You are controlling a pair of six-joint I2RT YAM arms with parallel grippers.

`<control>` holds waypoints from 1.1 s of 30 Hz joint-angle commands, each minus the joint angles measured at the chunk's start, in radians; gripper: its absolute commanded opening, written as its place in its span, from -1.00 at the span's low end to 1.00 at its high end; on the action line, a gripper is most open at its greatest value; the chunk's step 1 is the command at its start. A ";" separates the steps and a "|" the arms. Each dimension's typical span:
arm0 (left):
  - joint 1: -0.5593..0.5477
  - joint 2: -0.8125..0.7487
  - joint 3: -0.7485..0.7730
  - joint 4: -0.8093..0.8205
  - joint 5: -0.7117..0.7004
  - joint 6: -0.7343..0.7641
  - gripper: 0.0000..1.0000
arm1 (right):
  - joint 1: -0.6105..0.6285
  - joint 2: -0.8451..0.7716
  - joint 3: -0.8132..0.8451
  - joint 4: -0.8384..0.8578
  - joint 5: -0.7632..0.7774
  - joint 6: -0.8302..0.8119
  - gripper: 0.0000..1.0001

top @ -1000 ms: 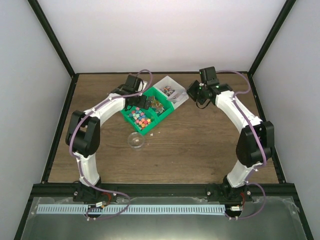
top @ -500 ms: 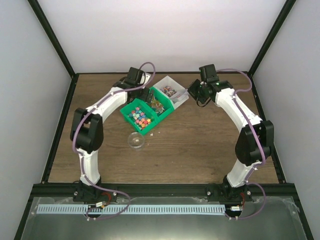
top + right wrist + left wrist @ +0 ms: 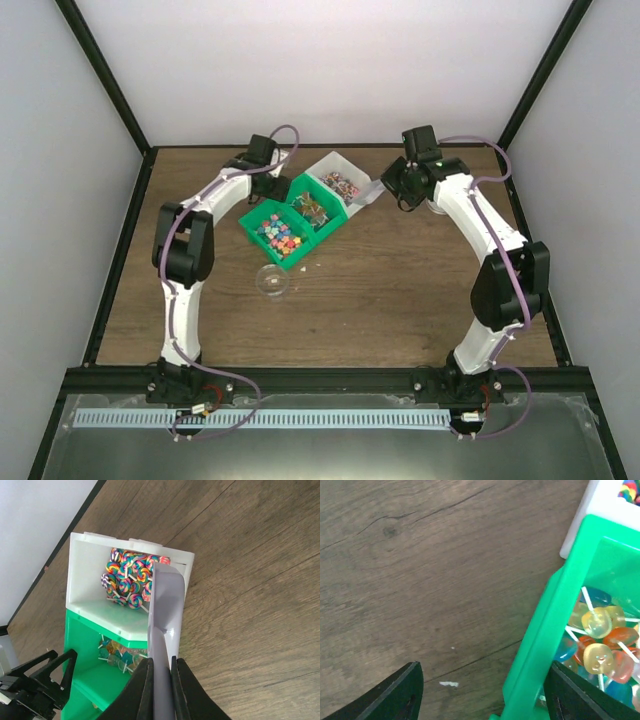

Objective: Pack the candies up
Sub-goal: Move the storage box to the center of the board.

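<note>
Brown wood-grain table fills the overhead view, with two white robot arms curving in from its near edge toward a cluster of bins at the far middle.

Two green bins sit side by side. The nearer green bin holds the candies, a heap of tiny pink, red, orange, yellow and blue sweets. The farther green bin holds translucent lollipops in orange, yellow and blue on white sticks. A white bin touches its far side and holds rainbow swirl lollipops.

The left gripper is spread wide with nothing between its fingers. It hangs over the outer wall of the farther green bin, one finger above bare wood and the other above the bin's edge.

The right gripper is clamped on the handle of a grey scoop, whose mouth lies over the white bin's right wall.

A small clear bowl stands just in front of the nearer green bin. Whether it holds anything cannot be told.
</note>
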State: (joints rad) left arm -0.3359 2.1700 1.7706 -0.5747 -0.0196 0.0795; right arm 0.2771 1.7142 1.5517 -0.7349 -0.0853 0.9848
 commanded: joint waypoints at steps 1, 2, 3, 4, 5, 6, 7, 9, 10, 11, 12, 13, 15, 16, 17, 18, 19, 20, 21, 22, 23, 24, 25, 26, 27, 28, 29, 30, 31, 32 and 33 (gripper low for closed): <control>0.070 0.026 -0.001 0.012 0.077 -0.001 0.31 | -0.010 0.017 0.029 0.025 -0.014 -0.013 -0.99; 0.078 0.036 0.004 0.011 0.090 -0.001 0.28 | -0.010 0.025 0.033 0.029 -0.020 -0.017 -0.99; 0.086 0.048 0.012 0.008 0.102 -0.002 0.26 | -0.009 0.035 0.039 0.028 -0.023 -0.022 -0.99; 0.093 0.059 0.019 0.004 0.113 -0.005 0.23 | -0.010 0.045 0.047 0.024 -0.023 -0.026 -0.99; 0.097 0.070 0.023 0.001 0.127 -0.007 0.21 | -0.010 0.054 0.057 0.018 -0.020 -0.029 -0.99; 0.101 0.076 0.026 0.000 0.137 -0.008 0.19 | -0.009 0.068 0.068 0.012 -0.016 -0.035 -0.99; 0.101 0.080 0.026 0.000 0.145 -0.009 0.17 | -0.010 0.073 0.079 0.007 -0.009 -0.040 -0.99; 0.101 0.084 0.020 -0.002 0.165 -0.013 0.11 | -0.011 0.096 0.103 0.005 -0.004 -0.046 -0.99; 0.101 0.085 0.018 -0.001 0.174 -0.019 0.08 | -0.012 0.105 0.115 0.005 -0.006 -0.047 -0.99; 0.099 0.085 0.015 -0.003 0.181 -0.025 0.04 | -0.013 0.114 0.128 0.005 -0.010 -0.047 -0.99; 0.097 0.084 0.011 -0.004 0.189 -0.027 0.03 | -0.012 0.125 0.141 0.005 -0.014 -0.047 -0.99; 0.093 0.081 0.003 -0.004 0.196 -0.029 0.02 | -0.013 0.132 0.151 0.006 -0.018 -0.048 -0.99; 0.082 0.074 -0.012 -0.004 0.199 -0.037 0.00 | -0.012 0.143 0.162 0.010 -0.020 -0.049 -0.99; 0.075 0.071 -0.020 -0.004 0.196 -0.043 -0.02 | -0.012 0.147 0.164 0.011 -0.015 -0.048 -0.99; 0.068 0.067 -0.030 -0.003 0.195 -0.049 -0.05 | -0.012 0.148 0.163 0.012 -0.005 -0.048 -0.99; 0.059 0.061 -0.040 -0.001 0.196 -0.053 -0.09 | -0.014 0.149 0.160 0.010 0.007 -0.046 -0.99; 0.050 0.051 -0.051 0.005 0.195 -0.058 -0.14 | -0.014 0.147 0.156 0.010 0.017 -0.045 -0.99; 0.040 0.044 -0.062 0.008 0.191 -0.061 -0.16 | -0.014 0.146 0.149 0.013 0.021 -0.046 -0.99; 0.029 0.038 -0.071 0.013 0.183 -0.066 -0.19 | -0.015 0.145 0.141 0.018 0.020 -0.045 -0.99; 0.021 0.033 -0.077 0.018 0.180 -0.072 -0.23 | -0.017 0.145 0.134 0.021 0.016 -0.043 -0.99; 0.013 0.029 -0.083 0.022 0.181 -0.076 -0.27 | -0.018 0.145 0.126 0.023 0.012 -0.044 -0.99; 0.007 0.028 -0.085 0.025 0.184 -0.084 -0.29 | -0.018 0.144 0.118 0.027 0.008 -0.042 -0.99; -0.001 0.030 -0.084 0.025 0.191 -0.090 -0.31 | -0.018 0.144 0.110 0.026 0.006 -0.039 -0.99; -0.008 0.032 -0.083 0.024 0.195 -0.094 -0.33 | -0.017 0.145 0.105 0.026 0.008 -0.037 -0.99; -0.012 0.035 -0.082 0.023 0.197 -0.099 -0.34 | -0.017 0.144 0.102 0.025 0.009 -0.036 -0.99; -0.019 0.038 -0.083 0.021 0.199 -0.101 -0.38 | -0.018 0.144 0.099 0.024 0.011 -0.037 -0.99; -0.024 0.039 -0.083 0.018 0.205 -0.101 -0.41 | -0.019 0.143 0.099 0.022 0.016 -0.038 -0.99; -0.030 0.041 -0.085 0.014 0.206 -0.102 -0.43 | -0.020 0.141 0.100 0.020 0.019 -0.039 -0.99; -0.034 0.041 -0.088 0.011 0.208 -0.102 -0.46 | -0.021 0.138 0.100 0.020 0.019 -0.041 -0.99; -0.038 0.040 -0.089 0.010 0.210 -0.101 -0.48 | -0.022 0.135 0.100 0.020 0.021 -0.041 -0.99; -0.043 0.038 -0.093 0.009 0.211 -0.101 -0.49 | -0.023 0.129 0.100 0.023 0.025 -0.044 -0.99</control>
State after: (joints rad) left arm -0.3386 2.1906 1.7142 -0.5041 0.1444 -0.0132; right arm 0.2573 1.8587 1.6550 -0.7147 -0.0727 0.9504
